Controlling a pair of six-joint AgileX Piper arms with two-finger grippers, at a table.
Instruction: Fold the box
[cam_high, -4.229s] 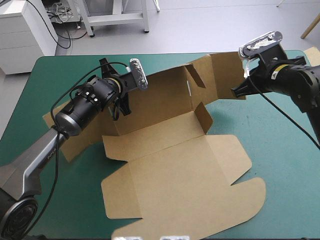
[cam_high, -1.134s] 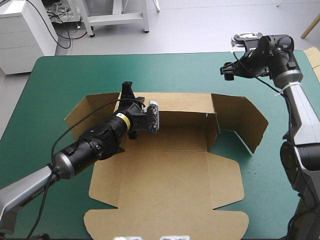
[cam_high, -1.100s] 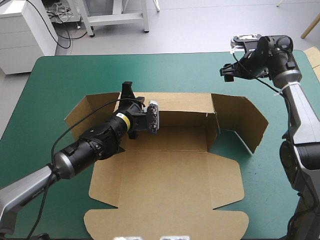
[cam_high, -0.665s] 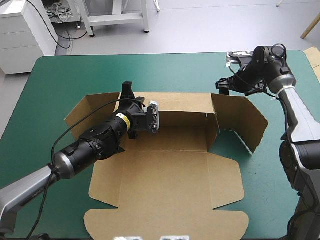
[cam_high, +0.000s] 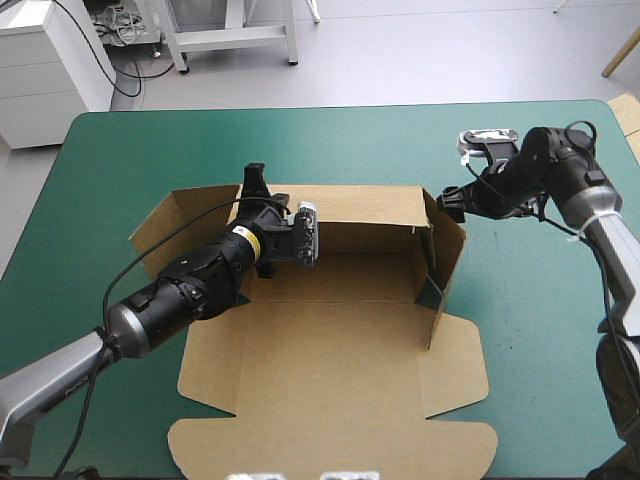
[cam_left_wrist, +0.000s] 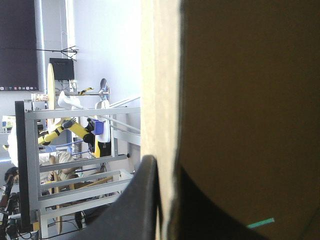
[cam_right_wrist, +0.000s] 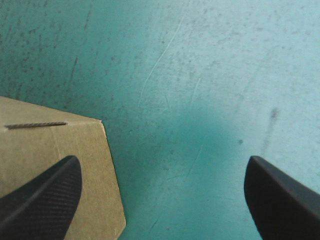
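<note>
Box (cam_high: 330, 350) sits mid-table on the teal-green cover (cam_high: 150, 150), lid panel flat toward the near edge. Back wall and right side wall stand upright; left flap splays outward. Left gripper (cam_high: 255, 185) is clamped on the back wall's top edge near its left end, 1 finger (cam_left_wrist: 145, 200) on each face. Right gripper (cam_high: 450, 202) is at the right wall's far top corner, 2 fingers (cam_right_wrist: 45, 200) spread wide, 1 over that corner. Broad cover shows between box and far edge, and more off to the right.
</note>
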